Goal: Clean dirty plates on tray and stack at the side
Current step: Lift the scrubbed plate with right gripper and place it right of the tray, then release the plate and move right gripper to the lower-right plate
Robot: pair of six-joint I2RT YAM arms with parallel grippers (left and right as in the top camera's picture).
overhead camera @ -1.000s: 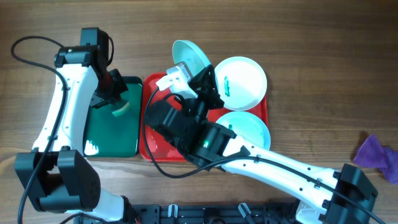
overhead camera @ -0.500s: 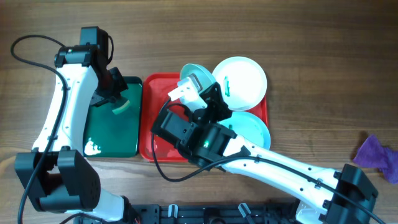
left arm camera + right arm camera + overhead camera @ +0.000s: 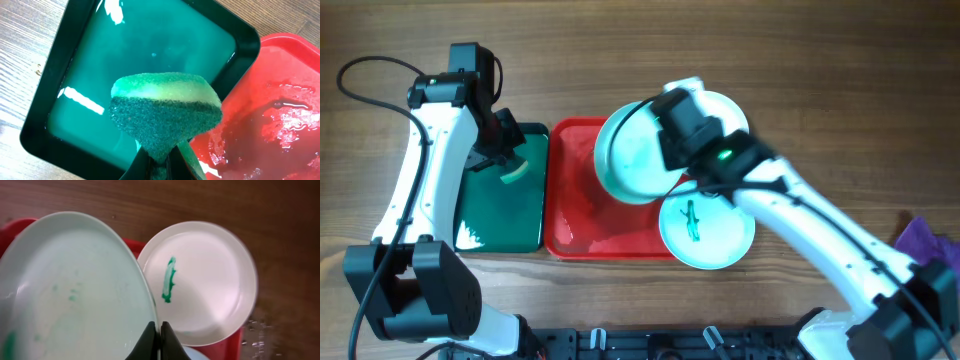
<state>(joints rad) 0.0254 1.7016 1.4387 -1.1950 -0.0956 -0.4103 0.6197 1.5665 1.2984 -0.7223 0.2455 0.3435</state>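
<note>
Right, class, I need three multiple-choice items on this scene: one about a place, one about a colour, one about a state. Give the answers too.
1. Where is the sponge?
A held over the green tray
B lying on a plate
C in a bucket

2. What colour is the streak on the flat plate?
A red
B green
C blue

3. What state is the right gripper in?
A open and empty
B shut on the sponge
C shut on the rim of the raised plate

Answers:
1 A, since the left gripper pinches the sponge with the green tray right behind it.
2 B, since the right wrist view shows a green mark left of the middle of the flat plate.
3 C, since the rim of the raised plate sits between the two closed fingers.
</note>
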